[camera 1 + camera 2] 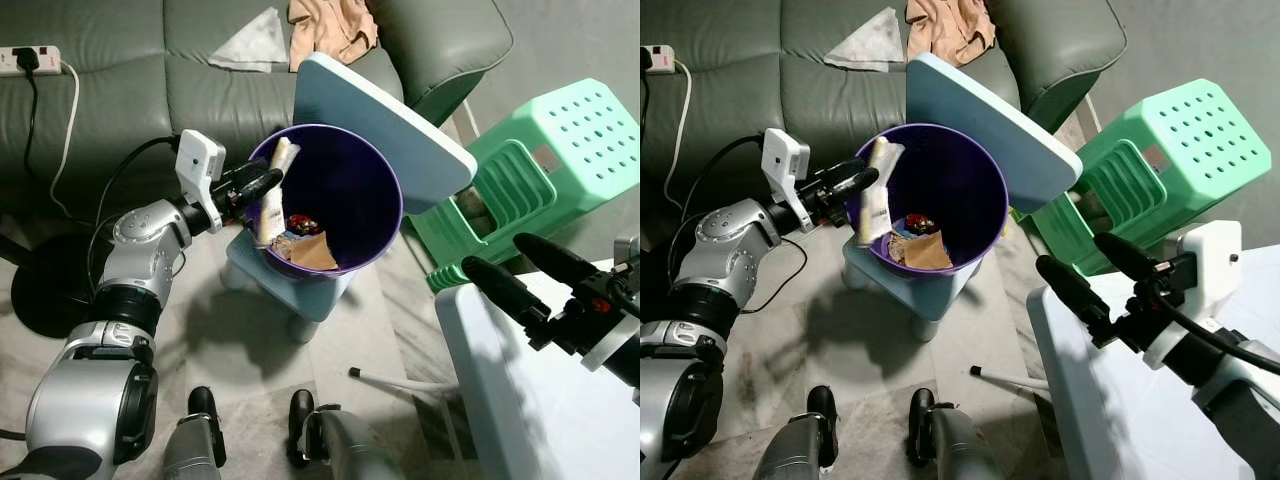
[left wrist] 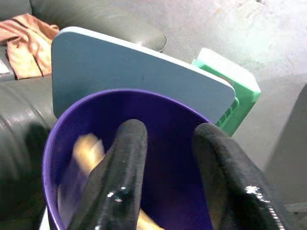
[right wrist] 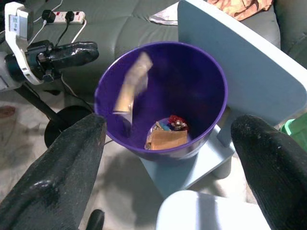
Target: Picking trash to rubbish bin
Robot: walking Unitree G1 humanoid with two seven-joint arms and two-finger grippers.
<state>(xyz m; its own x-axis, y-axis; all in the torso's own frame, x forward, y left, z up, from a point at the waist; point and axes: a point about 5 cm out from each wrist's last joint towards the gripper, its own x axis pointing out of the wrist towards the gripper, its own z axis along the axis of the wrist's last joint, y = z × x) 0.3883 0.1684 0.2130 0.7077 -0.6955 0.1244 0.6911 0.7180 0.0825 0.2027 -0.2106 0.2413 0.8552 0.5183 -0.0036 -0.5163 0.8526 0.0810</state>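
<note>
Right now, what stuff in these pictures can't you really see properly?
- The wrapper dropping into the purple bin: blurred by motion in both wrist views, so its label is unreadable.
- Trash at the bin's bottom: too small to name.
- The bin's base: partly hidden by its own wall in the eye views.
- The left claw: its fingers block part of the bin in the left wrist view.
- The green stool: partly hidden behind the pale blue chair back.

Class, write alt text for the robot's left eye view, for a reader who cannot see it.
The left tool is open at the rim of a purple bin on a small blue chair, with a pale wrapper dropping inside onto other trash. The right tool hovers open over a white table, beside a green stool and grey sofa.
</note>
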